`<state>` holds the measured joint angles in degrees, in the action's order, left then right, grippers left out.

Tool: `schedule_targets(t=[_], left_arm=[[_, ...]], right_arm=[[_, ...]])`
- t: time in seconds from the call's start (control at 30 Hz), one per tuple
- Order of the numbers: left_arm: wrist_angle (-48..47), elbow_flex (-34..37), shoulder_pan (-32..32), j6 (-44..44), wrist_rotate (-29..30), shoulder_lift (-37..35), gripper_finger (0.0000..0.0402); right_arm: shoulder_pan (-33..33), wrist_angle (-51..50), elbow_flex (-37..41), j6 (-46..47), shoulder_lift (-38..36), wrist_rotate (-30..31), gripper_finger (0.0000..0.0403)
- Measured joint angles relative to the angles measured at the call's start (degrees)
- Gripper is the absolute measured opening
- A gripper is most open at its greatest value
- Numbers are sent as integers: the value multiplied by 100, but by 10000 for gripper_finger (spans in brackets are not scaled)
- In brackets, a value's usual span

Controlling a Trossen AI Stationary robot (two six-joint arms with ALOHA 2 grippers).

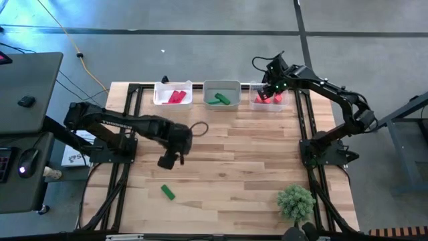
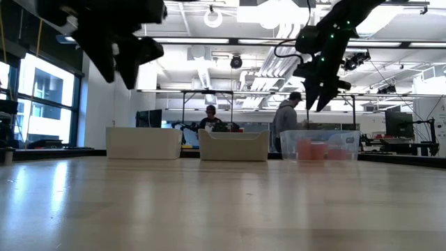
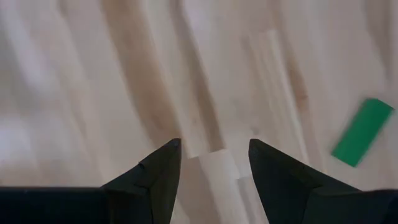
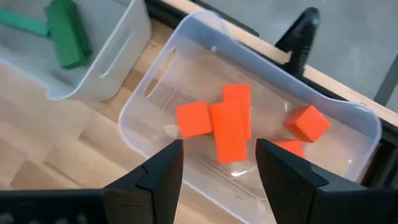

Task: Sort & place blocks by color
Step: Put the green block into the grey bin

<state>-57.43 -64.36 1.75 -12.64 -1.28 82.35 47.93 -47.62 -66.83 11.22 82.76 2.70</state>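
Observation:
One green block lies flat on the wooden table near its front edge; it also shows in the left wrist view. My left gripper hovers open over bare table, a little farther back than that block. My right gripper hangs open above the right-hand clear bin, which holds several orange-red blocks. The left bin holds red blocks. The middle bin holds green blocks.
A bushy green plant stands at the table's near right corner. A dark cable loop sticks out from my left wrist above the table. The three bins line the far edge; bare wood lies between them and the near edge. People stand in the room beyond.

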Motion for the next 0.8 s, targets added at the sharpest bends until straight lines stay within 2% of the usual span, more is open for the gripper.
schedule_targets(t=[0.3,0.53,0.8], left_arm=[[31,21,-1002,288,0,0,179],[101,492,-1646,437,-2,0,179],[591,919,-2315,796,-2,7,179]], right_arm=[[-627,-68,0,158,2,-16,190],[-1153,-72,0,472,4,22,190],[-1576,-72,2,816,4,128,190]])
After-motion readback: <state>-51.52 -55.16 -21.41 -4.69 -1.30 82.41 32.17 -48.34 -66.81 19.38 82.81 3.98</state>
